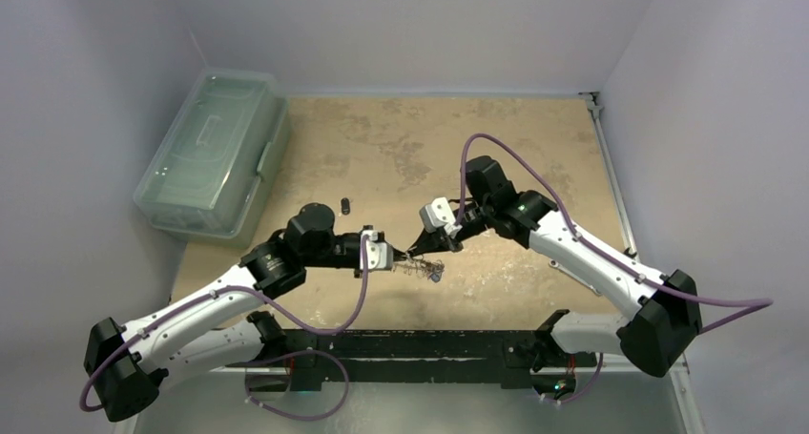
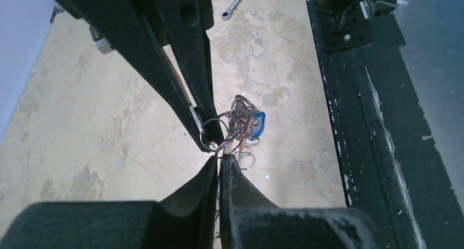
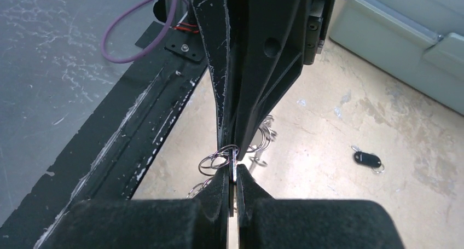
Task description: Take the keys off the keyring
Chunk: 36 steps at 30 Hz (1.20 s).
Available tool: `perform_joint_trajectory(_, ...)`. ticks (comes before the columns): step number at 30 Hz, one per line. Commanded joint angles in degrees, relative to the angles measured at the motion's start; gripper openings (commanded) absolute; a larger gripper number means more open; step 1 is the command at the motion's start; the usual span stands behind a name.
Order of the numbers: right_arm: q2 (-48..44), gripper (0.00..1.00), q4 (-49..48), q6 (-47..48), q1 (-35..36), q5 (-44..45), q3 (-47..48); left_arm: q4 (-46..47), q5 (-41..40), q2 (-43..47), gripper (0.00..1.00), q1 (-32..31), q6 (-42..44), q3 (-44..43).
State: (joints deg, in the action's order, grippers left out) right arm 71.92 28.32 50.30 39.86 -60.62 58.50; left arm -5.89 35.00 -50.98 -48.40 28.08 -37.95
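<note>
Here, both tools meet tip to tip at about 6 o'clock over the tan surface, close to the black rail that runs along its near edge. The left tool is clenched, its tips pinching the tangle of thin wire loops of the keyring. The right tool is clenched too, nipping a loop and a flat silvery bit at the same spot. Which loop each one grips I cannot tell. The keys, one of them blue-headed, bunch on the rail side of the ring, high over the surface. A black-headed key lies alone at 11 o'clock from the ring, well apart. Open surface spreads toward 12 and 1 o'clock. A clear lidded bin crowds the edge at 10 o'clock, and a spanner lies near the rail, beyond the right tool as the left wrist sees it
</note>
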Motion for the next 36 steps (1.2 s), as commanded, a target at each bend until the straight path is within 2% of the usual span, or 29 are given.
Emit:
perform_joint_trajectory(1,-2.5,0.0,0.3,2.0,-0.1,1.0,2.6,4.9,-4.3,1.8,0.0,0.4,-13.5,-2.0)
perform_joint_trajectory(6,-3.4,0.0,0.8,3.7,-0.4,2.9,1.4,10.8,-1.9,2.3,0.0,5.5,-30.4,-0.7)
perform_joint_trajectory(12,-3.9,0.0,2.5,6.4,-0.4,3.7,0.8,19.8,5.8,-1.7,0.0,14.6,-54.4,0.8)
perform_joint_trajectory(19,-3.4,0.0,2.3,7.9,0.7,2.5,-1.6,23.2,3.8,-5.2,0.0,16.2,-66.1,1.9)
perform_joint_trajectory(22,-3.5,0.0,2.4,8.2,0.8,3.2,-0.9,23.4,7.5,-6.2,0.0,16.3,-61.1,1.3)
perform_joint_trajectory(24,-3.5,0.0,3.2,8.7,0.8,3.7,0.1,18.5,12.6,-5.6,0.03,16.2,-50.4,-0.3)
perform_joint_trajectory(28,-3.3,0.0,5.3,10.6,0.8,3.5,1.6,-0.3,15.7,-4.5,0.37,16.2,-22.0,-5.3)
perform_joint_trajectory(30,-3.2,0.0,6.4,11.7,0.8,2.9,2.0,-3.3,18.1,-4.0,0.47,16.1,-11.4,-5.5)
perform_joint_trajectory(32,-3.1,0.0,7.1,12.3,0.9,2.7,2.3,-5.1,19.2,-4.3,0.5,16.0,-4.0,-5.9)
perform_joint_trajectory(36,-2.5,0.0,7.6,12.4,0.9,2.5,2.8,-9.0,19.0,-7.1,0.51,12.6,3.7,-8.5)
